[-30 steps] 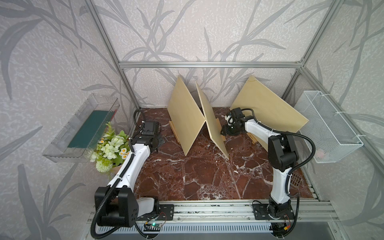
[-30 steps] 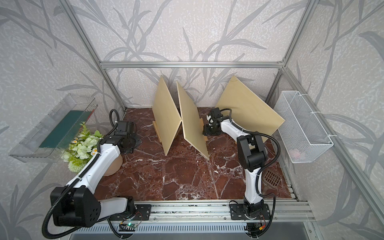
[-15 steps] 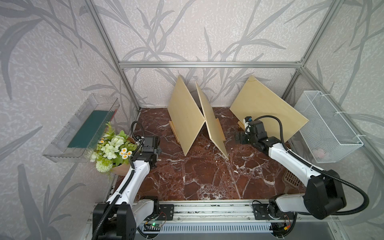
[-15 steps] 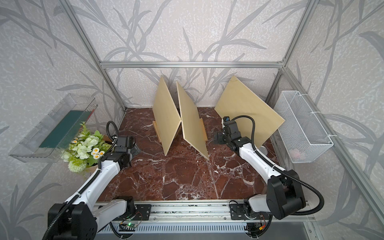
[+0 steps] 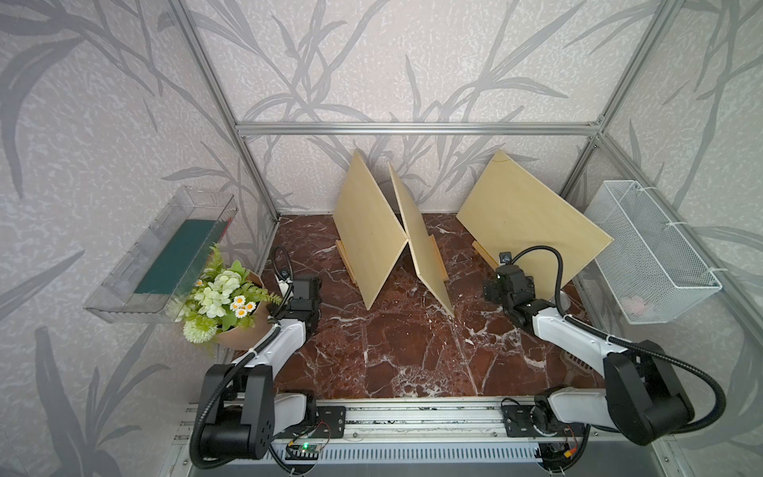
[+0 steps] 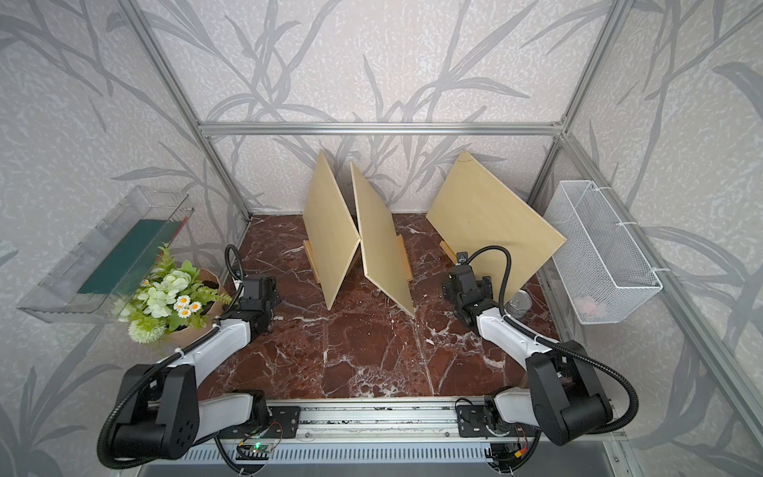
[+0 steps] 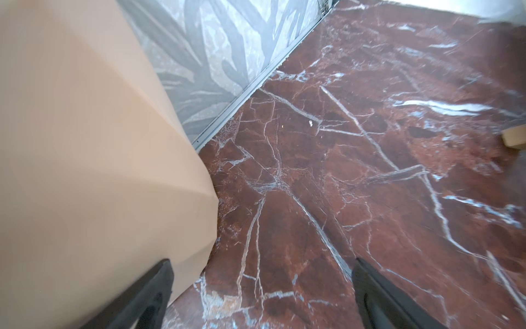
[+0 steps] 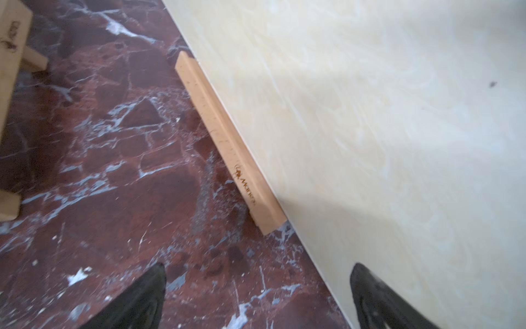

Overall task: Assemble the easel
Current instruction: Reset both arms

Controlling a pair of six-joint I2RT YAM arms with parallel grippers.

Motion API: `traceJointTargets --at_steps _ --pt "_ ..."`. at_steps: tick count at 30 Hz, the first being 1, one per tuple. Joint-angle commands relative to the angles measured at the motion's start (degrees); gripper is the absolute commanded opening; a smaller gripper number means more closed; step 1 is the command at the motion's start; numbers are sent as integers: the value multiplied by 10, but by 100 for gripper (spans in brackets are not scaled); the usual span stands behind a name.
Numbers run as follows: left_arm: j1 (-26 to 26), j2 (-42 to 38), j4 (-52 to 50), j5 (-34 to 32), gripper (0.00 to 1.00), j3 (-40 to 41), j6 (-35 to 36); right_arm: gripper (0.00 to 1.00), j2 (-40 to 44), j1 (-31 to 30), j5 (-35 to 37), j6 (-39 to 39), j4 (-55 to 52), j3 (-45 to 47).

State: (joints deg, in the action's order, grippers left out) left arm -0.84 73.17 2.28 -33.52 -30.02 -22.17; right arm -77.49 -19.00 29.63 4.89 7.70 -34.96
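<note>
From where I stand the job looks all but done. The twin boards stand at the back middle of the desk. Each tilts back on a small wooden easel, whose ledge catches the board's bottom edge so it cannot slide forward. They are turned apart, each face looking outward, with their near edges close together. Whether those edges touch I cannot tell. On the right arm's side of the twins a third board rests the same way, its lower edge tucked behind a ledge of its own. The right claw hangs low on that same side of the twins, just in front of the third board. Its jaws are spread as wide as they go and it grips nothing. The left claw sits on the opposite side of the twins, well apart from them and nearer the front, right beside the flowers. It too gapes fully and holds nothing. I judge both arms are kept low and clear because leaning boards like these would topple at a stray nudge. The likelier snag now seems to be the left claw brushing the flowers' paper wrap, which fills much of its wrist view.
</note>
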Motion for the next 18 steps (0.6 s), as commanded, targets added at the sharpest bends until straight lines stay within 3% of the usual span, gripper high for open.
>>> traceJointTargets --at_steps 1,6,9,12,14,18 --pt "4 45 61 -34 99 -21 17 99 -38 5 60 -45 189 58" --pt "4 81 162 -30 99 -18 78 99 -55 19 39 -102 325 93" --pt "4 95 256 -17 99 1 127 99 -121 43 -7 -123 493 127" --pt "5 104 289 5 99 4 146 99 -80 66 -61 -82 355 98" --pt "5 104 298 32 99 7 155 99 -104 100 -146 -77 410 120" --pt "6 94 334 100 99 28 175 99 -135 104 -163 -86 498 143"
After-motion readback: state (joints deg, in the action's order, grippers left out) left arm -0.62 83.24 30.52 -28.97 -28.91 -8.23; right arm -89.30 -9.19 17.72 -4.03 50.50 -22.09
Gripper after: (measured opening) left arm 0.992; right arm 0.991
